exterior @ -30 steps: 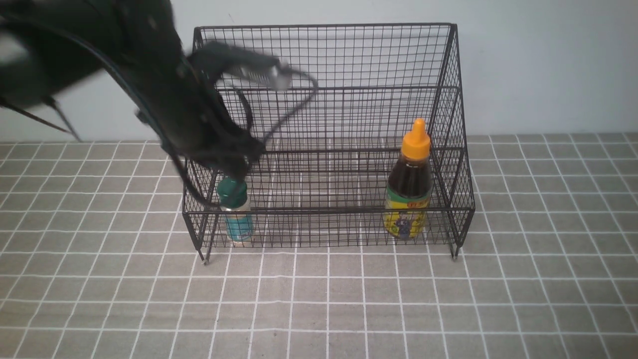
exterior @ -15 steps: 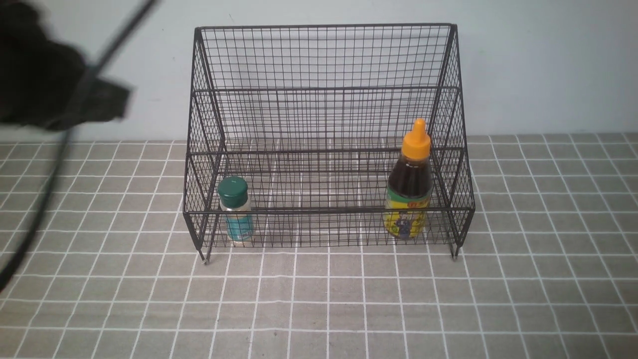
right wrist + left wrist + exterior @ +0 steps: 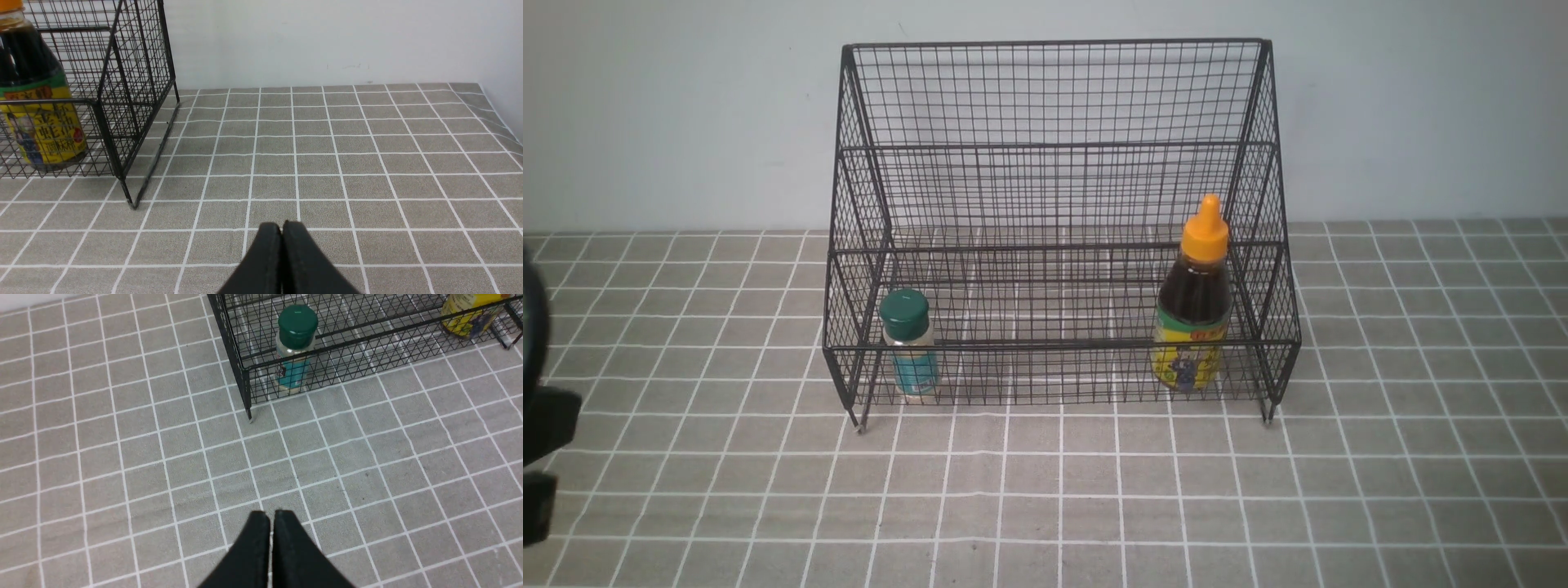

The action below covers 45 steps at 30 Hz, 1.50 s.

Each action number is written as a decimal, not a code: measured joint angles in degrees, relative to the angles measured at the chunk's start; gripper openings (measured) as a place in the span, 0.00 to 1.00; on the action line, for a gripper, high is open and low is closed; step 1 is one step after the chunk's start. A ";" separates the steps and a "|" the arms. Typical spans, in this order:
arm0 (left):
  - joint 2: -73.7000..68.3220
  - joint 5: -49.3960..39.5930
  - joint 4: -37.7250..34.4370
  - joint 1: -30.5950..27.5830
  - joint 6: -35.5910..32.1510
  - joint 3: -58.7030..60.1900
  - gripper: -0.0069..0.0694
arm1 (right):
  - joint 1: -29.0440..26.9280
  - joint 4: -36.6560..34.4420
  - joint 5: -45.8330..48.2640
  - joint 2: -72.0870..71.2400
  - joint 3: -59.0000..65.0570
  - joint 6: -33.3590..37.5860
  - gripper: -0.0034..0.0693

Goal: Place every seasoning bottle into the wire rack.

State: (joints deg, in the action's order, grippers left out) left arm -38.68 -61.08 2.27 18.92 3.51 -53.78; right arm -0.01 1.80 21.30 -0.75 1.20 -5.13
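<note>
The large black wire-mesh tiered rack (image 3: 1054,229) stands on the grey tiled tablecloth (image 3: 1094,490) against the pale wall, and both seasoning bottles are inside it, on its lowest front shelf. The small clear shaker jar with the dark green cap and teal label (image 3: 908,343) stands upright at the rack's left end, just behind the front rail. The taller dark-sauce bottle with the orange nozzle cap and yellow label (image 3: 1194,302) stands upright at the rack's right end, close to the side mesh.

The left gripper (image 3: 270,516) hangs over bare cloth in front of the rack's left front foot, its two black fingers pressed together and holding nothing. The right gripper (image 3: 281,227) hangs over the cloth out beyond the rack's right side, its fingers likewise pressed together and empty.

By the look of it the task is done, so the risks are few. An arm swinging near the rack could knock a foot or the side mesh and shift the whole frame; the tall sauce bottle, narrow and top-heavy, would probably be the first to topple. The short jar looks steadier.
</note>
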 joint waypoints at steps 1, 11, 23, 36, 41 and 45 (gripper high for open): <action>0.92 0.05 0.00 0.00 0.00 0.00 0.08 | 0.00 0.00 0.00 0.00 0.00 0.00 0.03; 9.19 8.48 0.00 0.00 -3.06 1.78 0.08 | 0.00 0.00 0.00 0.00 0.00 0.00 0.03; 31.48 38.74 -0.39 -13.12 -8.71 38.88 0.08 | 0.00 0.00 0.00 0.00 0.00 0.00 0.03; 39.32 39.68 -1.23 -16.34 -8.78 55.36 0.08 | 0.00 0.00 0.00 0.00 0.00 0.00 0.03; 39.32 39.64 -1.28 -16.34 -8.78 55.36 0.08 | 0.00 0.00 0.00 0.00 0.00 0.00 0.03; 39.32 39.57 -1.29 -16.34 -8.78 55.36 0.08 | 0.00 0.00 0.00 0.00 0.00 0.00 0.03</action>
State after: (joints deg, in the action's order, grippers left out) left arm 0.64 -21.50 0.98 2.58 -5.27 1.59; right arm -0.01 1.80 21.30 -0.75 1.20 -5.13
